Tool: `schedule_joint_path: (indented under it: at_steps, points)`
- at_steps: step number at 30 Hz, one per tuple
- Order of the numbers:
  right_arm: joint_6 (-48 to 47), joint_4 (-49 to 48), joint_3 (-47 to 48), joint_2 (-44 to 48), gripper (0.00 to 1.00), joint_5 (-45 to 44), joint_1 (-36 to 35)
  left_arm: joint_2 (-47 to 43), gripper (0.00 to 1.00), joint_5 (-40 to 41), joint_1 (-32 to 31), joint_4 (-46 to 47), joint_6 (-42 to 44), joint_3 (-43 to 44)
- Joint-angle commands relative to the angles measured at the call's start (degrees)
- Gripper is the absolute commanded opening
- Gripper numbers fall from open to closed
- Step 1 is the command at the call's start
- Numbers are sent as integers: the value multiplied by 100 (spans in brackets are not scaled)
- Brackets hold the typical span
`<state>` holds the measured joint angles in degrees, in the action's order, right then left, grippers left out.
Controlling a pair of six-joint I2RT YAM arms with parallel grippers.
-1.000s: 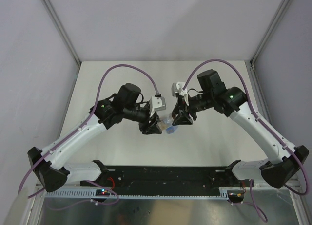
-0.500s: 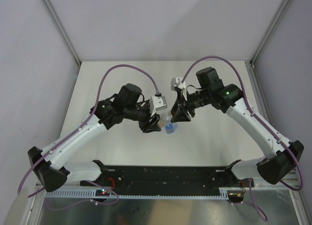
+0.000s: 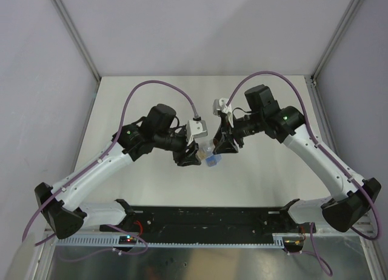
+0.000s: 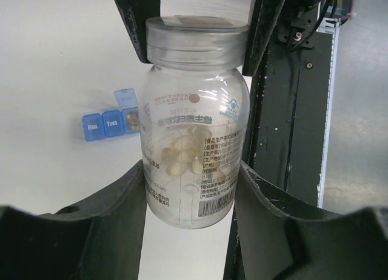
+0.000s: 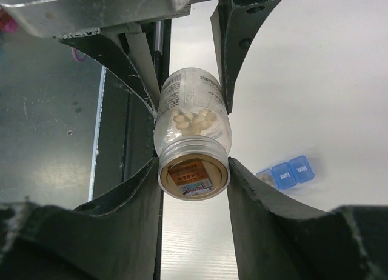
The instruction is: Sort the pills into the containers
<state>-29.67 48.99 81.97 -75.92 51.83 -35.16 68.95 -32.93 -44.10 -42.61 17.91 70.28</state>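
Note:
A clear pill bottle (image 4: 193, 140) with a printed label hangs above the table between both arms. Pale pills (image 4: 183, 150) lie heaped inside it. My left gripper (image 4: 191, 169) is shut on the bottle's base end. My right gripper (image 5: 194, 165) is shut on the bottle's screw cap (image 5: 194, 174), both fingers touching its sides. The containers (image 4: 112, 121), a blue strip of three joined compartments, lie on the table below. Two lids read Mon. and Tues.; the third lid stands open over small brownish pieces. From above, the bottle (image 3: 206, 149) spans between the left gripper (image 3: 190, 156) and the right gripper (image 3: 223, 145), just over the containers (image 3: 211, 162).
A black rail (image 3: 206, 218) carrying both arm bases runs along the near edge of the white table (image 3: 151, 98). Grey walls with metal posts (image 3: 76, 34) close in the left, right and back. Purple cables (image 3: 154, 83) arch over each arm.
The right arm has shifted slightly left towards the bottle's cap. The left arm and the bottle have stayed about where they were, and both grips are unchanged.

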Motion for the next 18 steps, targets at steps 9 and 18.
schedule_joint_path:
  at_steps: [9,18]
  points:
    - [-14,-37,3,150,55,-233,-166,17,0,-437,102,287,-97,106]
    - [179,-230,3,114,87,-236,-228,21,0,-550,103,291,-135,130]
